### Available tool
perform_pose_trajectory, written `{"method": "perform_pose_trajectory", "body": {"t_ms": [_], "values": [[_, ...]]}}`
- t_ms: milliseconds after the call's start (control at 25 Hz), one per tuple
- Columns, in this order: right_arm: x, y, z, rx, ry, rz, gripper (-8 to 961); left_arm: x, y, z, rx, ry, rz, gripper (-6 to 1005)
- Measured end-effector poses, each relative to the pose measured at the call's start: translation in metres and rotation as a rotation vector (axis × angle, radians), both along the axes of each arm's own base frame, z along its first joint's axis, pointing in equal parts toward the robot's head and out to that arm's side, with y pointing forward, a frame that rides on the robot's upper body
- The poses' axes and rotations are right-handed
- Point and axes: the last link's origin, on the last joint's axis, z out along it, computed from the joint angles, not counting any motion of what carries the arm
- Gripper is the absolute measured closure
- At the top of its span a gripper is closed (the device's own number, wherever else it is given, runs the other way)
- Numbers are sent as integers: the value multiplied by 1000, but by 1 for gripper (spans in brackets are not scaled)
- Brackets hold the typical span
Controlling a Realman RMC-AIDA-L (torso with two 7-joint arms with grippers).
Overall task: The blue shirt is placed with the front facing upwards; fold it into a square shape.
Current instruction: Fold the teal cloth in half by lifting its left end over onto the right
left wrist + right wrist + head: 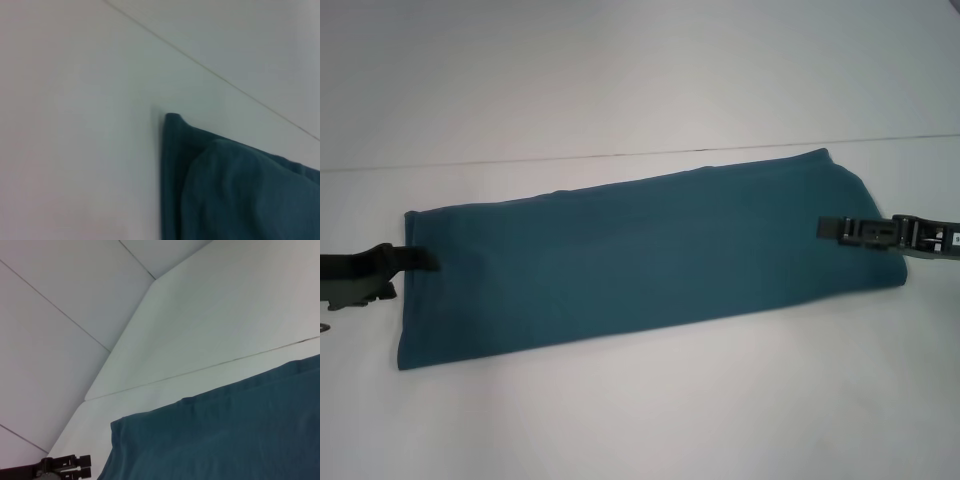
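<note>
Head view: the blue shirt [650,255] folded into a long narrow band, flat on the white table [640,420], long axis across the scene and slightly slanted, the left end nearer the camera and lower, the right end farther and higher; plain teal cloth on top, no lettering or collar in sight. At the left short edge, the left gripper [420,262] reaching in level from the side, dark fingers lying low at table height with the tip over the shirt's edge; spread, no cloth pinched. At the right short edge, the right gripper [835,230] stretched in level from the opposite side, fingers pointing toward the middle of the shirt and lying over the cloth near its right end; not pinching, but cannot tell whether parted. Left wrist view: one corner of the shirt [235,190] on the pale table [75,150], a straight folded edge and a soft rounded upper layer over it; no fingers in sight. Right wrist view: a broad stretch of the shirt [225,435] with slightly wavy edge, table [200,315] beyond, and far off at the shirt's other end the left gripper [70,465] low beside the cloth.
</note>
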Motion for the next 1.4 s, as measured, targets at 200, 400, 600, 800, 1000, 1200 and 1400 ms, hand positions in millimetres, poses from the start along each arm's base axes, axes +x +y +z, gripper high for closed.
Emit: {"method": "perform_pose_trajectory", "body": {"t_ms": [200, 400, 600, 800, 1000, 1200, 1400], "values": [[0, 0, 0, 0, 0, 0, 249, 0, 2, -3, -12, 70, -80, 200], [1, 0, 0, 2, -2, -1, 249, 0, 3, -9, -22, 117, -96, 200], [1, 0, 0, 2, -2, -1, 250, -2, 3, -12, -42, 157, -89, 201], [1, 0, 0, 4, -2, -2, 249, -1, 4, -14, -50, 161, -89, 201], [1, 0, 1, 10, 1, -4, 250, 0, 4, -17, -59, 155, -87, 201], [1, 1, 2, 12, 2, -5, 250, 1, 4, -20, -68, 150, -87, 201], [2, 0, 2, 13, 2, -8, 249, 2, 4, -22, -71, 140, -77, 200]]}}
